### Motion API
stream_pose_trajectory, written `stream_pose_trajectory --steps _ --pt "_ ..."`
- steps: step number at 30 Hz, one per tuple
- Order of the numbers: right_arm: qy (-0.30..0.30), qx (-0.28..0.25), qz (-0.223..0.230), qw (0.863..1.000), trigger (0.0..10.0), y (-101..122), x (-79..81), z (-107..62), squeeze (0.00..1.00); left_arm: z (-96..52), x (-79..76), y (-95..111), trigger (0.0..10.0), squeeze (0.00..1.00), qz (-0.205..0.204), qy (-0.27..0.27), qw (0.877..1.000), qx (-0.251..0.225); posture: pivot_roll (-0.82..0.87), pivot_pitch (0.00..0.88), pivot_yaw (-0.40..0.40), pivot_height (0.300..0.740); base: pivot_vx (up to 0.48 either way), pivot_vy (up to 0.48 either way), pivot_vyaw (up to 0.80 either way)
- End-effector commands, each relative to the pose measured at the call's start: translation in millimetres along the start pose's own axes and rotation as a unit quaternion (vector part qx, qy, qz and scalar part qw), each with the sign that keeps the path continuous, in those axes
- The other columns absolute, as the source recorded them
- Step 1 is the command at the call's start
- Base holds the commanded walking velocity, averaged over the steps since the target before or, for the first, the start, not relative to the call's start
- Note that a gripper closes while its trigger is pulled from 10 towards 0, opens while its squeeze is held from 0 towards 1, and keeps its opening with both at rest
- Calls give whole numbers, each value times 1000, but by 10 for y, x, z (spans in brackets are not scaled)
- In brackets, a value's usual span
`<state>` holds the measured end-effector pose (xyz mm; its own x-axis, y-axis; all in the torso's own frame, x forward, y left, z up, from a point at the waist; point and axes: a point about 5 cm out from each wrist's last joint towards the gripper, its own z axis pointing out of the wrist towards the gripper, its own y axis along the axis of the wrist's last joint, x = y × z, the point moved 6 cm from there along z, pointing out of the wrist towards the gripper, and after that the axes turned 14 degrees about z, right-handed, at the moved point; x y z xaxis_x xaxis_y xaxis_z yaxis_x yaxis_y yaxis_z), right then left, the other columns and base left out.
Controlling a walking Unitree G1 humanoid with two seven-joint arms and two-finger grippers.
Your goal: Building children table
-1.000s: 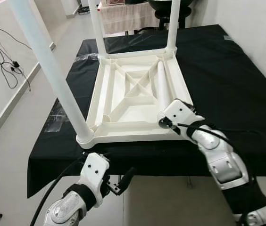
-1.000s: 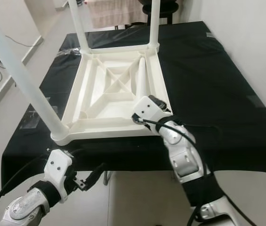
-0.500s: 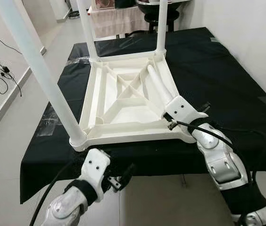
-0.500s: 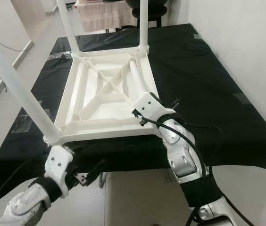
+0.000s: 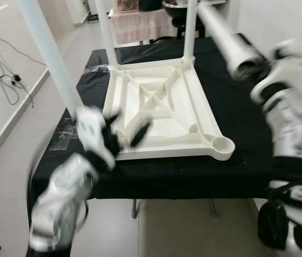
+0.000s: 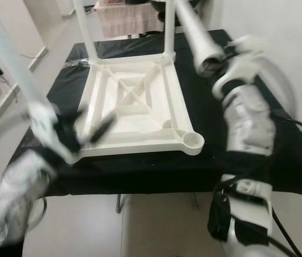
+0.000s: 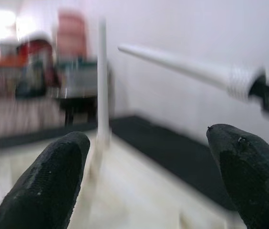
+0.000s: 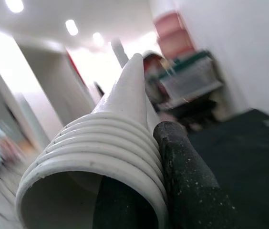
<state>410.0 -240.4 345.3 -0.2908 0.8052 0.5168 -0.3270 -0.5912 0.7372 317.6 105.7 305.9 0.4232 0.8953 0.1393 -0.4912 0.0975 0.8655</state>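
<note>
At upper right, the right end effector (image 8: 139,200) clamps the fourth leg (image 5: 231,45); next, seat it in the socket (image 5: 223,144); the left end effector (image 7: 149,181) is open.

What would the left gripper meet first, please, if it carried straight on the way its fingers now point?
Probably the far upright leg: the open left gripper points across the upturned white tabletop's ribbed underside, toward that leg. Motion blur leaves depth unsure.
</note>
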Motion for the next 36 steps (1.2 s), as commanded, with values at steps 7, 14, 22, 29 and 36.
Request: stream_pose_trajectory --steps 7,14,22,29,36 --pt "217 3 205 954 10000 49 579 -209 0 220 134 439 10000 4 -114 -1 989 -97 -85 50 91 740 0 0 0" --pt "322 31 252 912 10000 9 767 -440 0 260 153 877 10000 1000 -244 -47 948 -197 -88 44 98 740 0 0 0" --pt "421 48 317 849 10000 27 909 -761 0 207 206 1060 10000 1000 -353 -73 900 -245 -81 46 102 740 0 0 0" --pt "497 96 332 796 10000 -49 1128 -1083 0 189 239 1097 10000 1000 -381 -80 885 -255 -85 40 105 740 0 0 0" --pt "523 173 285 785 10000 -332 1262 -1293 0 178 233 1106 10000 1000 -405 -94 875 -247 -86 39 107 740 0 0 0"
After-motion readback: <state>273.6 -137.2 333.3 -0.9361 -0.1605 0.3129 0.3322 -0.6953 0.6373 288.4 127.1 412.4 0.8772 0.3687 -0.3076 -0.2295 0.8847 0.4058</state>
